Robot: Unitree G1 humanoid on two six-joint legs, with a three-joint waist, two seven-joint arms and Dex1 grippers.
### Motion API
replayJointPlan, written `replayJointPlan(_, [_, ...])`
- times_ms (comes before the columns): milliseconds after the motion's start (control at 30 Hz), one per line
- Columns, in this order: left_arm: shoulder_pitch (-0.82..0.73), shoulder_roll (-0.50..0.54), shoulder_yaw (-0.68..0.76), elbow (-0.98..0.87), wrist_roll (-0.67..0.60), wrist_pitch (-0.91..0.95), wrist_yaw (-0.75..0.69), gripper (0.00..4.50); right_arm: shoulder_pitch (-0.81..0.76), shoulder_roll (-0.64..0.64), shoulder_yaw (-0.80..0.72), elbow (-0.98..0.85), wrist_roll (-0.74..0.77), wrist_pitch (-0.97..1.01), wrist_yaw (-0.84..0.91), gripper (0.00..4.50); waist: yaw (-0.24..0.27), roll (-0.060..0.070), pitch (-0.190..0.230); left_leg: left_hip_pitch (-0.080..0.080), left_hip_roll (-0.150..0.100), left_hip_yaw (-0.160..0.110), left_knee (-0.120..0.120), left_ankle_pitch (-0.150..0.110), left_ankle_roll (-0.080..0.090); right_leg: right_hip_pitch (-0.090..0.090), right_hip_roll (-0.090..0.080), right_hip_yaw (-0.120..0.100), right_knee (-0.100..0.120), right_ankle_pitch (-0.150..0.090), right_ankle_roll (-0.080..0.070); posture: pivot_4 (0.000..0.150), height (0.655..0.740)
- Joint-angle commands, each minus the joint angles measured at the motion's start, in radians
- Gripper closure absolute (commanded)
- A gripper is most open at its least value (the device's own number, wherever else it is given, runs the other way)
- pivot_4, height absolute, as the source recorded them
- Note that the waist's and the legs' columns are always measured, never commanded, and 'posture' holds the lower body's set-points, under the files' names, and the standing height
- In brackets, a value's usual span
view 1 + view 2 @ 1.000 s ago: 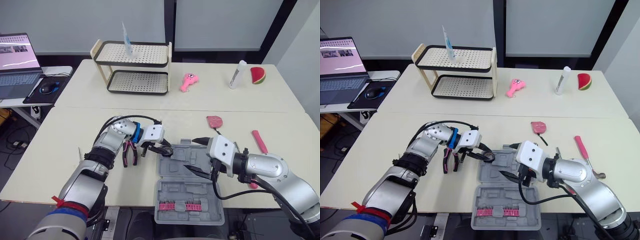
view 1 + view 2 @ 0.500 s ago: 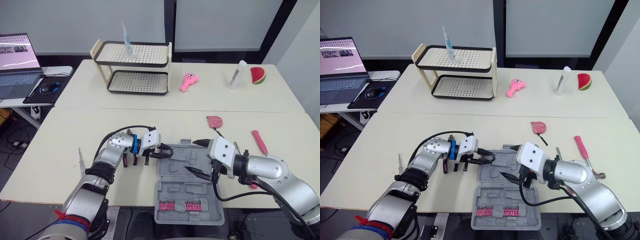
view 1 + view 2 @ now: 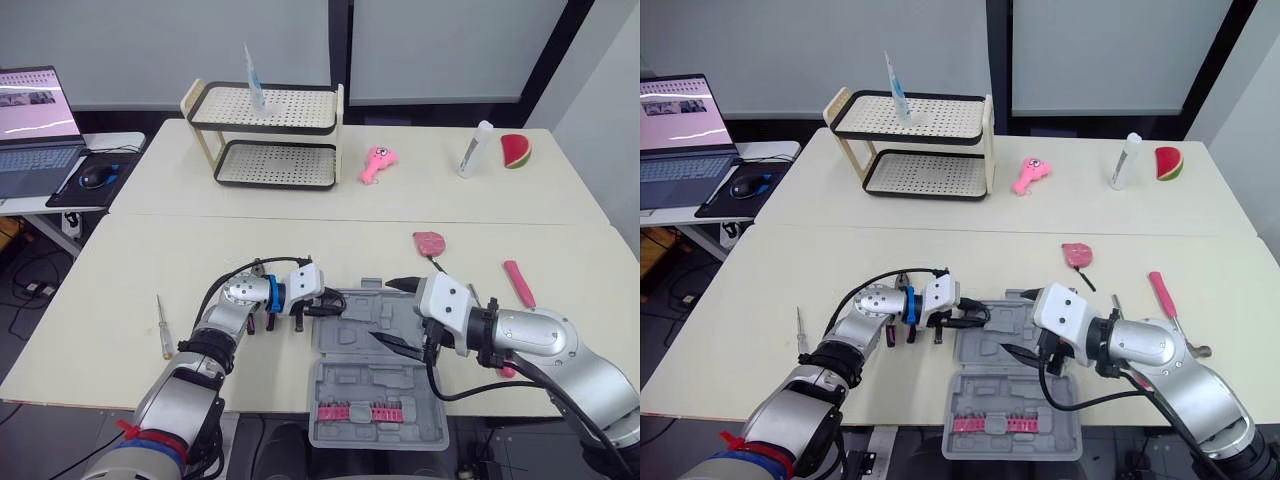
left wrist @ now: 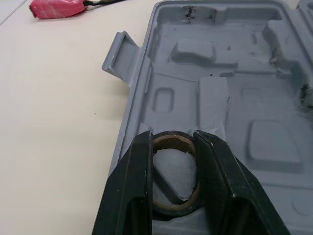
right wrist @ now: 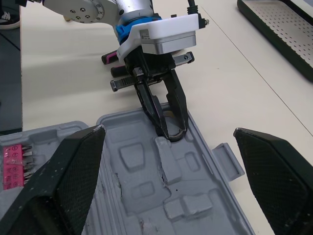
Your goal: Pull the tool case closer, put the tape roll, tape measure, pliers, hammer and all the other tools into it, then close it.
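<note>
The grey tool case (image 3: 352, 338) lies open near the table's front edge, with a pink bit set (image 3: 365, 412) in its near half. My left gripper (image 3: 328, 300) is shut on the black tape roll (image 4: 171, 142), holding it just inside the case's left edge. Under my left wrist lie the pliers (image 5: 113, 72), on the table beside the case. Over the right part of the case my right gripper (image 3: 395, 312) stands open and holds nothing. The pink tape measure (image 3: 429, 243) lies behind the case. The pink-handled hammer (image 3: 518, 283) lies to its right, and a screwdriver (image 3: 163, 327) far to its left.
A two-tier rack (image 3: 268, 135), a pink toy (image 3: 377, 163), a white bottle (image 3: 475, 148) and a watermelon slice (image 3: 516, 150) stand on the far table. A laptop (image 3: 35, 125) sits on a side table at the far left.
My left arm has come down and flattened, bringing the tape roll low onto the case's left edge. The right gripper has barely moved.
</note>
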Motion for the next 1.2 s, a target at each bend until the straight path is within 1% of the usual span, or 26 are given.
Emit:
replayJointPlan(33, [-0.006,0.006,-0.021,0.061,0.056,-0.031,0.044,3.16,-0.007,-0.010,-0.037,-0.041,0.016,-0.002,0.004,0.00,0.000,0.000,0.000,0.000,0.000,0.000,0.000,0.000,0.000,0.000,0.000,0.000,0.000,0.000,0.000,0.150,0.7400])
replayJointPlan(233, [-0.002,-0.002,0.011,0.036,-0.013,-0.023,-0.026,3.16,0.009,-0.018,-0.054,-0.037,0.023,-0.010,0.001,0.00,0.000,0.000,-0.001,0.001,0.000,0.000,0.000,0.000,0.000,0.001,0.000,0.000,0.000,0.000,0.000,0.150,0.7400])
replayJointPlan(333, [-0.004,0.016,0.041,-0.030,-0.071,0.018,-0.082,3.16,0.010,-0.023,-0.091,-0.003,0.029,-0.030,0.007,0.00,-0.001,0.000,-0.001,0.000,0.000,0.000,0.000,0.000,0.000,0.000,0.000,0.000,0.000,0.000,0.000,0.150,0.7400])
replayJointPlan(400, [-0.001,0.049,0.071,-0.102,-0.121,0.072,-0.127,3.16,0.015,-0.035,-0.143,0.029,0.041,-0.051,0.020,0.00,-0.001,0.000,0.000,0.000,0.000,0.000,0.000,0.000,0.000,0.000,0.000,0.000,0.000,0.000,0.000,0.150,0.7400])
replayJointPlan(500, [0.016,0.142,0.122,-0.247,-0.199,0.195,-0.198,2.60,0.043,-0.071,-0.245,0.079,0.075,-0.093,0.076,0.00,-0.002,0.000,0.000,0.000,0.001,0.000,0.000,0.000,0.000,0.000,0.000,0.000,0.000,0.000,0.000,0.150,0.7400])
replayJointPlan(633, [0.063,0.314,0.228,-0.412,-0.294,0.397,-0.232,1.45,0.095,-0.132,-0.412,0.167,0.124,-0.143,0.162,0.00,-0.005,0.001,0.000,0.000,0.001,0.000,0.000,0.000,0.000,0.000,0.001,0.000,0.000,0.000,0.000,0.150,0.7400])
replayJointPlan(733, [0.138,0.470,0.330,-0.464,-0.338,0.518,-0.225,0.54,0.150,-0.198,-0.561,0.255,0.150,-0.177,0.246,0.00,-0.006,0.001,0.000,0.001,0.001,0.000,-0.001,0.000,0.000,0.000,0.001,0.001,0.000,0.000,0.000,0.150,0.7400])
replayJointPlan(800, [0.205,0.559,0.406,-0.487,-0.366,0.581,-0.205,0.02,0.189,-0.236,-0.652,0.329,0.153,-0.208,0.299,0.00,-0.006,0.002,0.001,0.001,0.002,0.000,-0.002,-0.001,0.003,0.000,0.001,0.001,0.000,0.000,0.000,0.150,0.7400])
replayJointPlan(833, [0.242,0.598,0.447,-0.491,-0.375,0.599,-0.193,0.02,0.208,-0.252,-0.692,0.373,0.150,-0.228,0.321,0.00,-0.006,0.002,0.001,0.002,0.002,0.000,-0.002,-0.002,0.003,0.000,0.001,0.001,0.000,0.000,0.000,0.150,0.7400])
replayJointPlan(867, [0.291,0.648,0.514,-0.457,-0.380,0.602,-0.173,0.02,0.232,-0.273,-0.744,0.446,0.140,-0.259,0.352,0.00,-0.005,0.002,0.001,0.002,0.002,0.000,-0.002,-0.002,0.003,0.000,0.001,0.001,0.000,0.000,0.000,0.150,0.7400])
replayJointPlan(933, [0.358,0.701,0.595,-0.424,-0.388,0.605,-0.143,0.02,0.260,-0.297,-0.801,0.541,0.129,-0.307,0.391,0.00,-0.002,0.002,0.001,0.002,0.002,0.001,-0.002,-0.002,0.004,0.001,0.000,0.001,-0.001,0.000,0.000,0.150,0.7400])
replayJointPlan(1000, [0.418,0.727,0.643,-0.396,-0.383,0.594,-0.127,0.02,0.277,-0.312,-0.827,0.626,0.115,-0.357,0.418,0.00,0.002,0.002,0.001,0.003,0.001,0.001,-0.002,-0.002,0.004,0.002,-0.001,0.001,-0.001,0.000,0.000,0.150,0.7400])
replayJointPlan(1067, [0.496,0.756,0.698,-0.338,-0.372,0.574,-0.117,0.02,0.283,-0.330,-0.844,0.750,0.090,-0.417,0.442,0.00,0.003,0.003,0.002,0.004,0.001,0.003,-0.002,-0.002,0.004,0.002,-0.002,0.002,-0.002,0.000,0.000,0.150,0.7400])
replayJointPlan(1200, [0.603,0.762,0.759,-0.286,-0.370,0.524,-0.092,0.02,0.246,-0.346,-0.809,0.917,0.062,-0.509,0.461,0.00,-0.002,0.003,0.002,0.005,0.001,0.005,-0.004,-0.002,0.004,0.002,-0.002,0.002,-0.002,0.000,0.000,0.150,0.7400])
